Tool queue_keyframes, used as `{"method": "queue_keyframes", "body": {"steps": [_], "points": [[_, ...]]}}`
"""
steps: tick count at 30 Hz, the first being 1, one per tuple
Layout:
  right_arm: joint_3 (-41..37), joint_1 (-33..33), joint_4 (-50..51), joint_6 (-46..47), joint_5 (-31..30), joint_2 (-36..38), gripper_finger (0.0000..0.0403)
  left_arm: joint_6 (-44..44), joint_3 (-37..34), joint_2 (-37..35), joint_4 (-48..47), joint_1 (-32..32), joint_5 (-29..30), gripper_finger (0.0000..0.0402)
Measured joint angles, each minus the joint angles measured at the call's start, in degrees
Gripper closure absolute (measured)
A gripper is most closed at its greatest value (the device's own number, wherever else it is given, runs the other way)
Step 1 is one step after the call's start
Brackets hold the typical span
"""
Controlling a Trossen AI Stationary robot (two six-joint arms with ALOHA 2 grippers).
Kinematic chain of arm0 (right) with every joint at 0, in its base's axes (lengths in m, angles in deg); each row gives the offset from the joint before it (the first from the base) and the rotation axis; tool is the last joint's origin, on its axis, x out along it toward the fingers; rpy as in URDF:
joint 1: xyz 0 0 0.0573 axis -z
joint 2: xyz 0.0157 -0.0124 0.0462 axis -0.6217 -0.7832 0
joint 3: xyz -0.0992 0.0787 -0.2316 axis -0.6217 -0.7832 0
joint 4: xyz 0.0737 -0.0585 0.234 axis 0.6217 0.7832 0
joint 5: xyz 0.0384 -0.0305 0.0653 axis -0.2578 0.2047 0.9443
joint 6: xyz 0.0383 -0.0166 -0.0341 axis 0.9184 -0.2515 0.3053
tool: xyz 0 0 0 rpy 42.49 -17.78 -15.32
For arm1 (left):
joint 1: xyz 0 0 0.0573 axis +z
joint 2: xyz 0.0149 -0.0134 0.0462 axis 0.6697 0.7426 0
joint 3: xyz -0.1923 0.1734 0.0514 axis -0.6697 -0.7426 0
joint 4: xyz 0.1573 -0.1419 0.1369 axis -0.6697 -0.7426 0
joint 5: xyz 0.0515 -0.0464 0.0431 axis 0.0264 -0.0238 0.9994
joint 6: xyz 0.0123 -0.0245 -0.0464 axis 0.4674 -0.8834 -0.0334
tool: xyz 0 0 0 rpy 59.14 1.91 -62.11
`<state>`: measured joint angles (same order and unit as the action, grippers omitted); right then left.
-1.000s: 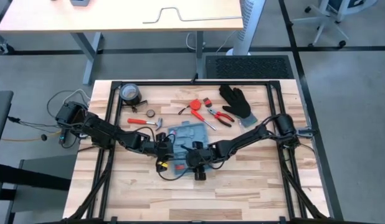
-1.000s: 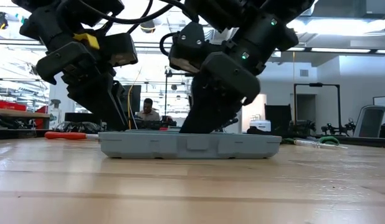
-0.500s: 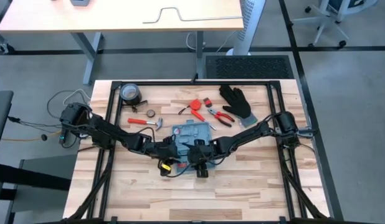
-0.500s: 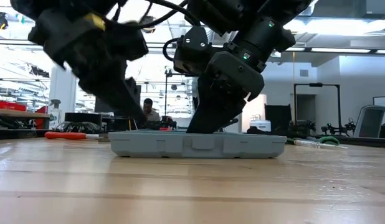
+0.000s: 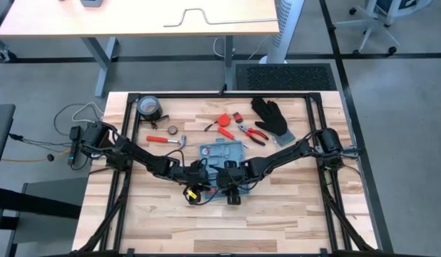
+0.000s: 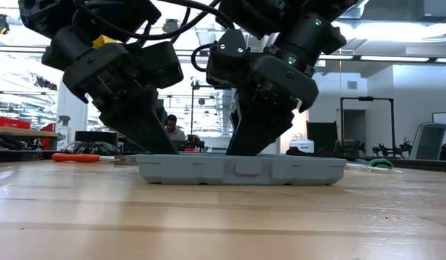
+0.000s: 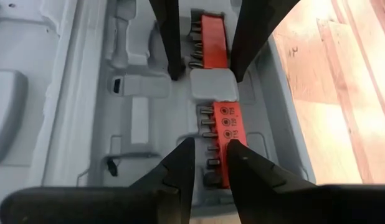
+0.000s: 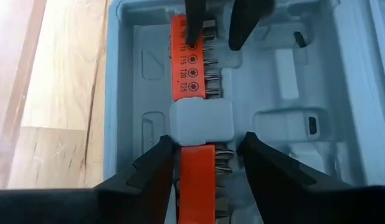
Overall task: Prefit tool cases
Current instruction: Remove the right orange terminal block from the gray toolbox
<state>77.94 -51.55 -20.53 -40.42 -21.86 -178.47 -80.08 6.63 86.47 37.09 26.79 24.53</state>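
- Your flat light-blue plastic tool case (image 5: 222, 155) lies open on the wooden tabletop (image 5: 292, 207), near its middle.
- Your left hand (image 7: 208, 163) reaches into the case, fingers slightly apart, straddling an orange bit holder (image 7: 228, 137).
- Your right hand (image 8: 208, 158) faces it, fingers spread around the second orange bit strip (image 8: 199, 174), not clamped.

The high view looks straight down on the whole worktop (image 5: 277, 207). The low view sits at worktop height, facing level toward the room behind. Both wrist views look closely down into the light-blue case (image 7: 86, 93), which every view shares.
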Motion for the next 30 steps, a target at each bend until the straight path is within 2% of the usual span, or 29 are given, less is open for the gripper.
{"method": "queue_keyframes", "body": {"steps": [6,20,24,28,30], "points": [[0.0,0.1,1.7,6.7,0.7,0.0,0.0207,0.5,0.0,0.0,-1.5,0.6,-0.2,0.0315],[0.0,-0.8,1.7,5.8,-0.7,-0.1,0.0210,1.6,-0.2,0.1,-1.0,2.2,-1.1,0.0315],[0.0,-1.5,1.8,5.8,-2.8,-0.1,0.0242,1.6,-0.2,0.1,-1.1,2.4,-0.9,0.0315],[0.0,-2.6,2.0,7.0,-3.8,-0.1,0.0309,1.6,-0.2,0.1,-1.4,2.5,-0.6,0.0315],[0.0,-2.9,2.0,8.5,-4.0,-0.1,0.0315,1.7,-0.2,0.1,-1.4,2.5,-0.1,0.0315]]}}
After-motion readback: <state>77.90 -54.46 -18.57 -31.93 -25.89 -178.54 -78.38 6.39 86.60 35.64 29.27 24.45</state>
